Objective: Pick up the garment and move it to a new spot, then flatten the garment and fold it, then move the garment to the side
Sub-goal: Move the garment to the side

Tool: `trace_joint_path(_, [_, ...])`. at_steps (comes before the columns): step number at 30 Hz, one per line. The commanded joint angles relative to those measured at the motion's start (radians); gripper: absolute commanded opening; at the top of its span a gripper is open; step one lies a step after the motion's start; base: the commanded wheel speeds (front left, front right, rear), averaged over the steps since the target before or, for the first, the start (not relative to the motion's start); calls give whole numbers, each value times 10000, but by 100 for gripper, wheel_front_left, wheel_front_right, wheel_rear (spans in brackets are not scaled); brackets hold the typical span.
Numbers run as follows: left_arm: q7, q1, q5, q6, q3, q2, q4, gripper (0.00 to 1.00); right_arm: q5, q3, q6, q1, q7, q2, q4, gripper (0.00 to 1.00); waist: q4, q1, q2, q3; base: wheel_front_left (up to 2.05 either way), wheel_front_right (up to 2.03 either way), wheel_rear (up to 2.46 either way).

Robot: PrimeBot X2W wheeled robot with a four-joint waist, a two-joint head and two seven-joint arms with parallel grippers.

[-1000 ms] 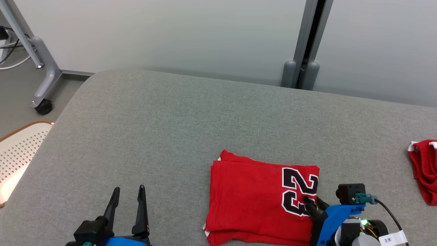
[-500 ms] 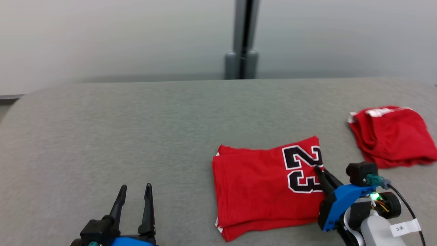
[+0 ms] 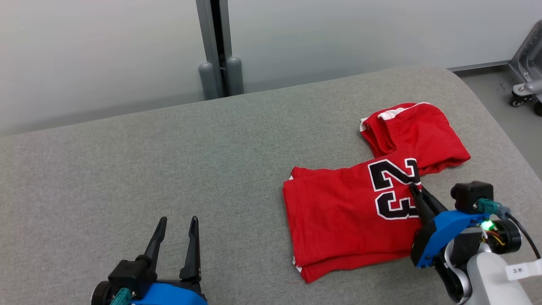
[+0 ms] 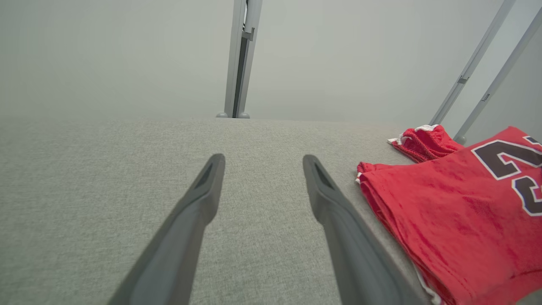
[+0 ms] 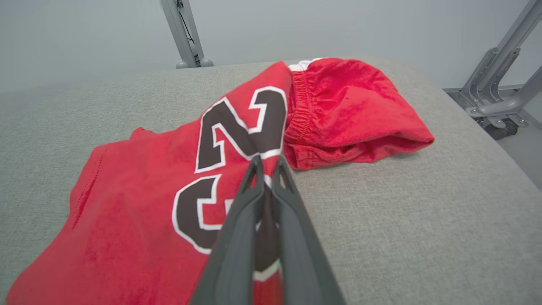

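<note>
Head view: a red garment (image 3: 338, 216) lies folded into a neat layered rectangle on the right half of a grey fabric tabletop (image 3: 169, 148). The right pincer (image 3: 413, 186) has its two dark fingers pressed together on the garment's right edge, pinching the cloth at the printed number. In the right wrist view the pincer (image 5: 266, 161) grips that edge, and the cloth rises slightly toward the fingertips. The left pincer (image 3: 178, 220) hangs at the lower left with its fingers spread and nothing between them, well apart from the garment.

A second red piece with white trim (image 3: 419, 127) sits bunched near the tabletop's far right end. The folded garment's far right corner lies over its near edge.

Judging by the tidy stacked edges, flattening and folding look finished. The last step, moving the garment to the side, seems to be in hand. Setting it down and letting go remain.

The garment carries a large "23" in black with a white outline. A small white tag (image 3: 518, 270) on the right arm shows a "3" and a mark too small to read.
</note>
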Motion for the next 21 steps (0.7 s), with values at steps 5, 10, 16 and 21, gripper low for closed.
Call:
trace_joint_path(5, [-44,-230,96,-17,55,106,85,100,-66,-73,1,-556,114,-95,-30,0,189,-1,0,149,0,0,0])
trace_joint_path(10, [-44,-306,96,3,195,163,71,100,-194,92,-1,-1508,298,-432,271,0,427,-1,0,283,0,0,0])
trace_joint_path(16, [-44,-461,153,-14,210,203,-12,100,-472,-44,-1,-2981,592,-1097,895,0,709,-1,0,572,0,0,0])
trace_joint_path(21, [-44,-574,196,-35,210,255,-45,100,-673,-876,-1,-3700,731,-1926,1391,0,980,-1,0,886,0,0,0])
